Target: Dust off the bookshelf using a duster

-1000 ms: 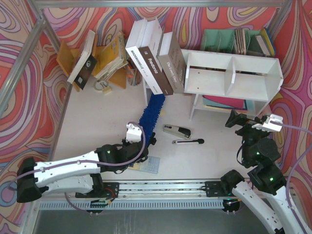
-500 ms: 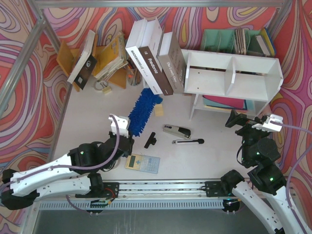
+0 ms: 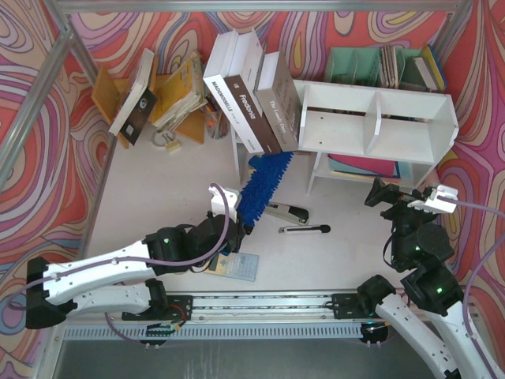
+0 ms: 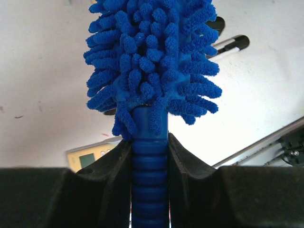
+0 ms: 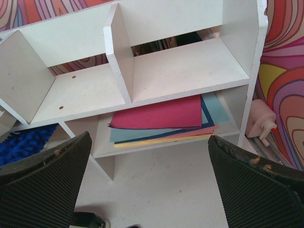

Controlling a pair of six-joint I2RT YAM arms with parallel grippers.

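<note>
two sets of fingers differ here: the left fingers [image 4: 112,166] are pinched narrow on the slim ribbed blue handle [image 4: 149,161] of the long fluffy bright-blue microfibre duster [image 3: 260,188], right below where the pile begins. the right fingers [image 5: 42,175] stand wide with nothing between them, facing the front of the wide white two-tier bookshelf [image 3: 379,118]. the duster's head appears raised above the white bench [image 3: 158,181] and points toward the bookshelf's left end, its tip close under the leaning books [image 3: 252,99] just left of the bookshelf. whether it touches any board i cannot tell from overhead. a silver-grey and black stapler [image 3: 286,212] lies on the bench in front of the bookshelf's left leg, just beside the duster. i judge the duster light, its head soft and floppy enough to bend around the bookshelf's central divider. its handle looks stiff, with ribs that should stop it slipping. the handle is the only sound place to hold, and a hold so near the pile should steady the long head, which might otherwise sway.
</note>
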